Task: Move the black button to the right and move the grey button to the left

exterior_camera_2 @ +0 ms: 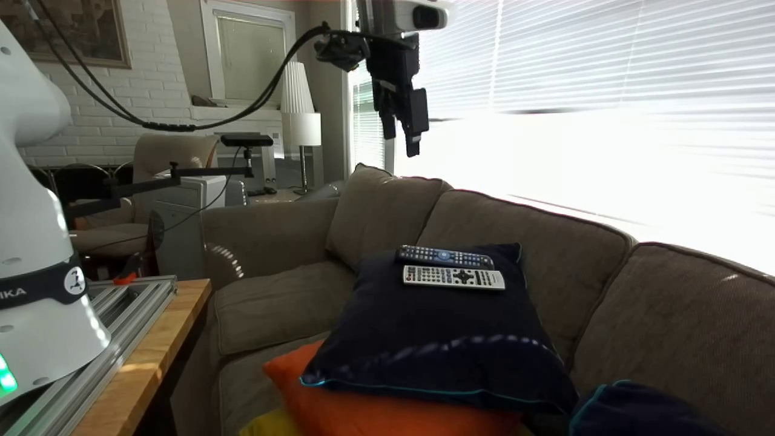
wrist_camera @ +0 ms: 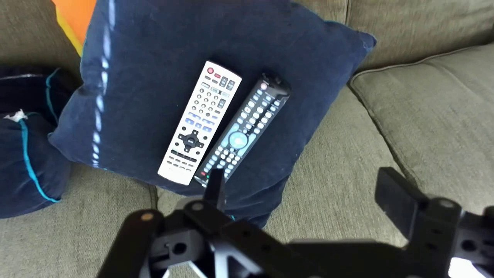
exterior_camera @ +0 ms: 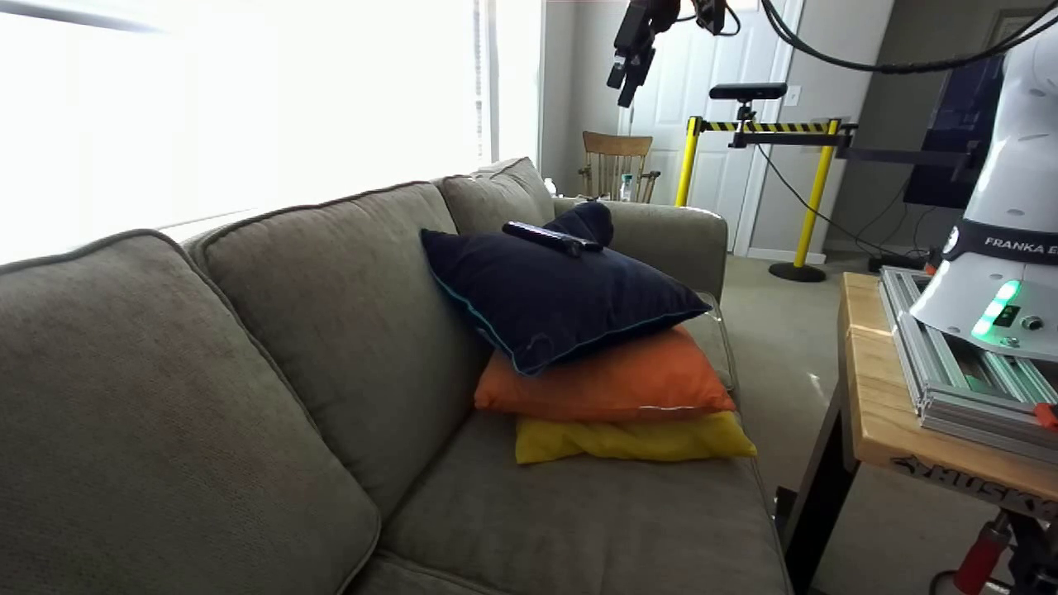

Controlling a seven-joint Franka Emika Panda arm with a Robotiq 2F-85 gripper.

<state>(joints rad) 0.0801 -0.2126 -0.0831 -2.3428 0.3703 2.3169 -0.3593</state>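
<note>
One black remote (wrist_camera: 242, 133) and one grey remote (wrist_camera: 199, 122), side by side on the navy pillow (wrist_camera: 154, 77); jaws spread, empty, well above; we should straddle the black one's narrow width where the remotes' gap is widest.

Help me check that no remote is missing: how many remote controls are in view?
2: a grey-white remote on a navy pillow, and a black remote beside it, to its right in the wrist view. Any hidden under the pillow would not show.
</note>
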